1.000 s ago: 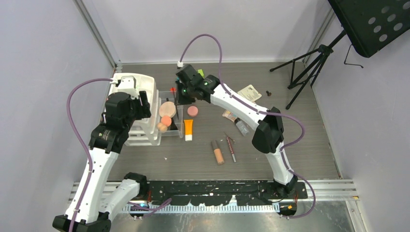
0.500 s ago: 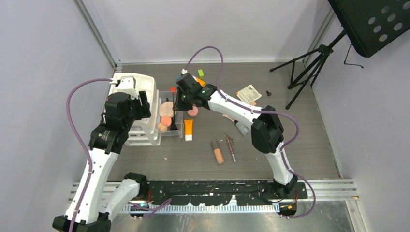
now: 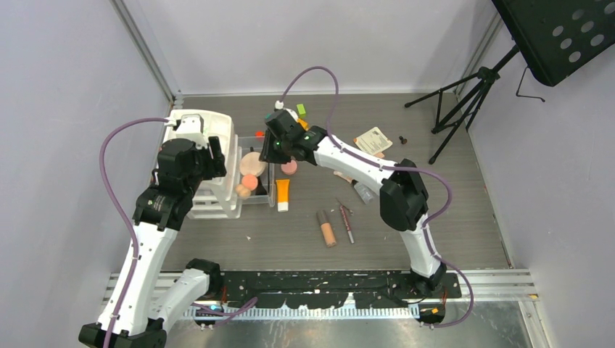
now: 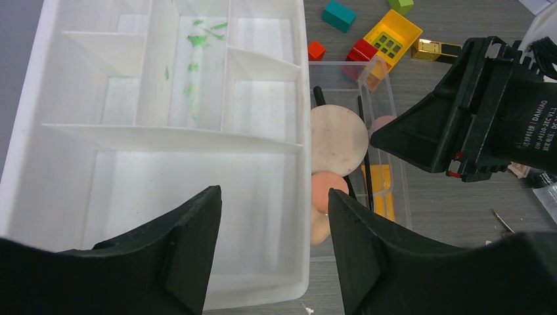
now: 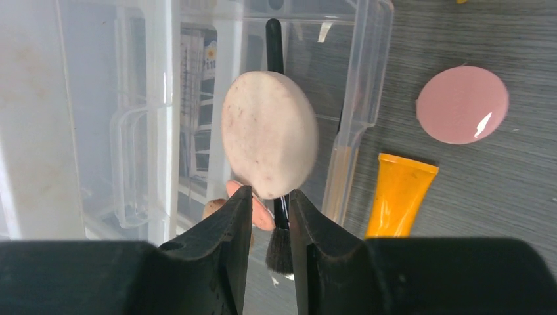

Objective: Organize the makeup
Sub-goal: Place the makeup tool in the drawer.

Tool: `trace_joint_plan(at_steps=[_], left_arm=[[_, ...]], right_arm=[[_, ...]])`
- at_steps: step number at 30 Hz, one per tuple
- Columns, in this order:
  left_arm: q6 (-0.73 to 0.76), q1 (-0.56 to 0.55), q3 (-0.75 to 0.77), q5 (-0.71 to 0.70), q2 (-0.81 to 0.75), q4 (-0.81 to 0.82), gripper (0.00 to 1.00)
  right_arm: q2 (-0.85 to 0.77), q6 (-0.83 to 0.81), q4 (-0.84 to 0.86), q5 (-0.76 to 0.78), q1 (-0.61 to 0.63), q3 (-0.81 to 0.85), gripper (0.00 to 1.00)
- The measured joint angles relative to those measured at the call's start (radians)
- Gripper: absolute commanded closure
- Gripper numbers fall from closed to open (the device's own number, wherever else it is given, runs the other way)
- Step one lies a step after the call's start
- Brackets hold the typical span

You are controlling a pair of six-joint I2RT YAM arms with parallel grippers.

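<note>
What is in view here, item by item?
tray: one, white, table's left.
clear bin: one, transparent, against the tray's right side.
round pad: one, beige, in the bin.
peach rounds: two, peach, in the bin.
brush: one, black, in the bin.
compact: one, pink, table right of the bin.
orange tube: one, orange, beside the bin.
beige tube: one, beige, mid-table.
pencil: one, dark red, right of the beige tube.
toy brick: one, yellow and red, past the bin's far end.
small blocks: three, teal, green, red, near the brick.
lipstick: one, gold and black, beside the brick.
music stand: one, black, far right.
left gripper: one, black, open over the tray.
right gripper: one, black, jaws apart above the bin.
</note>
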Motion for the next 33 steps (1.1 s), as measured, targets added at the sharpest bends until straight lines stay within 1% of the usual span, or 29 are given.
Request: trace_joint_plan(at_steps=[2,5,6,9,11,14,17,20,25,30,33], left_arm=[[0.0,0.0,0.0,0.0,0.0,0.0,0.37],[0.0,0.0,0.0,0.0,0.0,0.0,0.37],[0.0,0.0,0.0,0.0,0.0,0.0,0.38],[0.0,0.0,0.0,0.0,0.0,0.0,0.38],[0.0,0.0,0.0,0.0,0.0,0.0,0.38],[0.0,0.0,0.0,0.0,0.0,0.0,0.39],[0.0,0.0,0.0,-0.001,0.0,0.0,0.39],[0.0,0.0,0.0,-0.002,-0.001,0.0,0.39],[0.0,0.0,0.0,-0.018,-0.012,0.0,0.39],[0.0,0.0,0.0,-0.02,-0.02,0.0,0.4],[0.0,0.0,0.0,-0.02,-0.02,0.0,0.4]], right_arm=[[-0.019,-0.015,0.0,0.019,0.0,-0.018,0.66],[-0.061,-0.052,0.0,0.047,-0.005,-0.05,0.55],[-0.082,-0.068,-0.002,0.059,-0.008,-0.065,0.54],[-0.154,-0.108,0.0,0.087,-0.024,-0.12,0.52],[-0.212,-0.123,-0.003,0.09,-0.054,-0.168,0.52],[-0.283,-0.123,-0.015,0.074,-0.137,-0.217,0.5],[-0.31,-0.108,-0.05,0.054,-0.211,-0.212,0.45],[-0.313,-0.066,-0.117,0.029,-0.241,-0.18,0.43],[-0.368,0.066,-0.17,-0.086,-0.188,-0.171,0.38],[-0.539,0.19,-0.2,-0.072,-0.089,-0.171,0.37],[-0.654,0.231,-0.208,-0.05,-0.049,-0.169,0.37]])
